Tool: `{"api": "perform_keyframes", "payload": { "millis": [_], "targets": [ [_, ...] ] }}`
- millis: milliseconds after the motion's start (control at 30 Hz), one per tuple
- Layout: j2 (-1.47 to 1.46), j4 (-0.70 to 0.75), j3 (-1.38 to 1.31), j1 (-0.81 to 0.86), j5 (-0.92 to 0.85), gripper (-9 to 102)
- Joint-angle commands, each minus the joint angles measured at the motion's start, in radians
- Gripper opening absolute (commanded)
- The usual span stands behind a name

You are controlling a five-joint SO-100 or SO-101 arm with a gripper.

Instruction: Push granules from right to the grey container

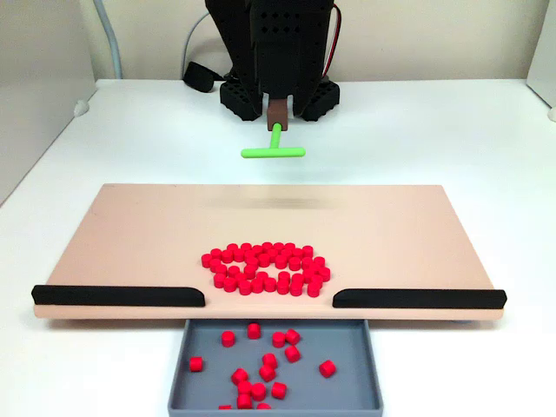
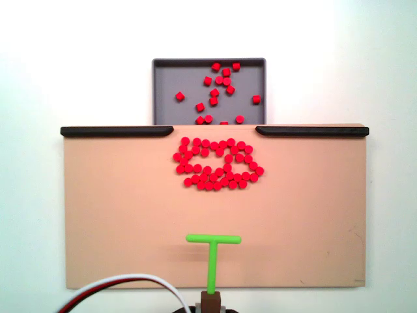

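Note:
Many red granules (image 1: 267,268) lie in an oval cluster on the tan board (image 1: 130,234), just behind the gap between two black strips; in another fixed view the cluster (image 2: 218,164) sits near the board's (image 2: 117,215) edge by the gap. More granules lie scattered inside the grey container (image 1: 347,387), (image 2: 169,78), which sits below the gap. My gripper (image 1: 278,109), (image 2: 210,303) is shut on the brown stem of a green T-shaped pusher (image 1: 273,152), (image 2: 213,239). The pusher hangs over the board's edge nearest the arm, well apart from the cluster.
Black strips (image 1: 117,296), (image 1: 419,298) line the board's edge on both sides of the gap. The arm's black base (image 1: 278,52) stands behind the board on the white table (image 1: 452,130). White and red cables (image 2: 130,283) curve by the arm.

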Motion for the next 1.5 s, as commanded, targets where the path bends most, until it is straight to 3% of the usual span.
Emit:
{"api": "perform_keyframes", "payload": {
  "millis": [0,1467],
  "targets": [
    [0.011,0.003,-0.006,-0.005,0.006,0],
    [0.012,0.002,-0.009,0.021,-0.049,0]
  ]
}}
